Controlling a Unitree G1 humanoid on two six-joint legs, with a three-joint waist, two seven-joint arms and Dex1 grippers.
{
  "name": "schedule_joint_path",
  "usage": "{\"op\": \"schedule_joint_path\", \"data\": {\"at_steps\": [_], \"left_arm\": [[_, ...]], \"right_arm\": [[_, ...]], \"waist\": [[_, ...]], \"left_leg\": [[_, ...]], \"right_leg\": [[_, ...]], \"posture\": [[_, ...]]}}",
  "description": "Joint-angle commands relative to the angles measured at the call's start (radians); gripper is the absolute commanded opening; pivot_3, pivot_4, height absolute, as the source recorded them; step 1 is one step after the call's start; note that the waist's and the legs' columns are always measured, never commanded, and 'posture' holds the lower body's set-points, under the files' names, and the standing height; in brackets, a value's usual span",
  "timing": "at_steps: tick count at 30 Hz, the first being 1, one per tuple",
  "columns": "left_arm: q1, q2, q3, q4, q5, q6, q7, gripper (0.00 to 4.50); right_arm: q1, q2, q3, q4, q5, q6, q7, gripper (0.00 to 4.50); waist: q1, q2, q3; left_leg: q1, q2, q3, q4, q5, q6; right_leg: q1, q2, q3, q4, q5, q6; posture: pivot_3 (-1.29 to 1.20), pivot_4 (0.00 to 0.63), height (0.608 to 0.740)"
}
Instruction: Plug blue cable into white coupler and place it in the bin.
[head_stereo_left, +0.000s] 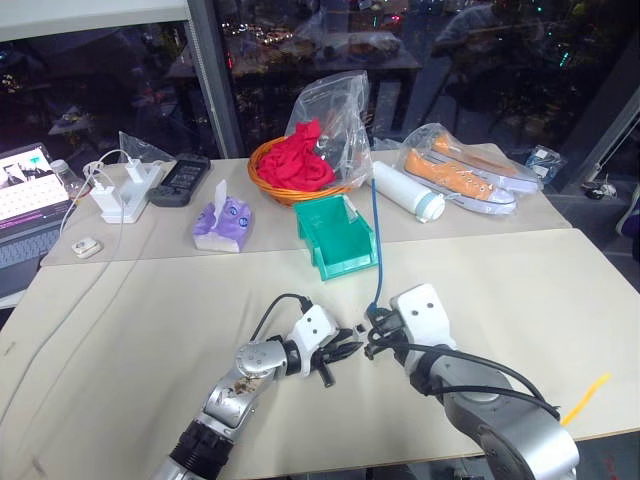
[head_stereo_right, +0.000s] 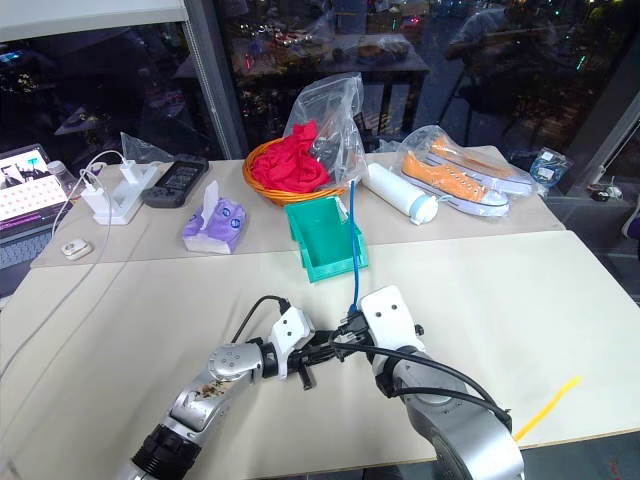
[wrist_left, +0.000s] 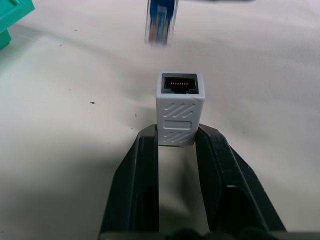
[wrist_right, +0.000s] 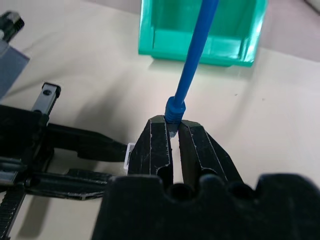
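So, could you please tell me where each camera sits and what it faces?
Left and right eye views: on the head, looking down over both arms at the table and bin.
Left wrist view: along the left gripper, fingers shut on the white coupler; plug beyond.
Right wrist view: along the right gripper, pinching the blue cable; left gripper opposite.
Both wrist views share bin and cable.

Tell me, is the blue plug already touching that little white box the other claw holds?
Apart. The left wrist view shows bare table between the blue cable plug and the white coupler socket.
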Motion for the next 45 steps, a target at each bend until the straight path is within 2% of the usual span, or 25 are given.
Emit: {"op": "schedule_joint_path", "data": {"at_steps": [1,21,45], "left_arm": [[-0.003,-0.005,0.007,-0.017,-0.007,0.001,0.003,0.61],[0.003,-0.001,0.009,-0.035,-0.007,0.013,0.009,0.61],[0.009,0.009,0.012,-0.044,-0.008,0.016,0.010,0.61]], "right_arm": [[0.009,-0.001,-0.002,-0.044,-0.005,-0.036,0.009,0.00],[0.072,-0.011,0.035,0.037,-0.002,-0.144,0.086,0.00],[0.076,-0.015,0.062,0.062,-0.022,-0.111,0.086,0.00]], "waist": [[0.000,0.000,0.000],[0.001,0.000,0.000],[0.000,0.000,0.000]], "left_leg": [[0.000,0.000,0.000,0.000,0.000,0.000],[0.000,0.000,0.000,0.000,0.000,0.000],[0.001,0.000,0.000,0.000,0.000,0.000]], "right_leg": [[0.000,0.000,0.000,0.000,0.000,0.000],[0.000,0.000,0.000,0.000,0.000,0.000],[0.000,0.000,0.000,0.000,0.000,0.000]], "posture": [[0.00,0.150,0.732],[0.00,0.150,0.732],[0.00,0.150,0.732]]}}
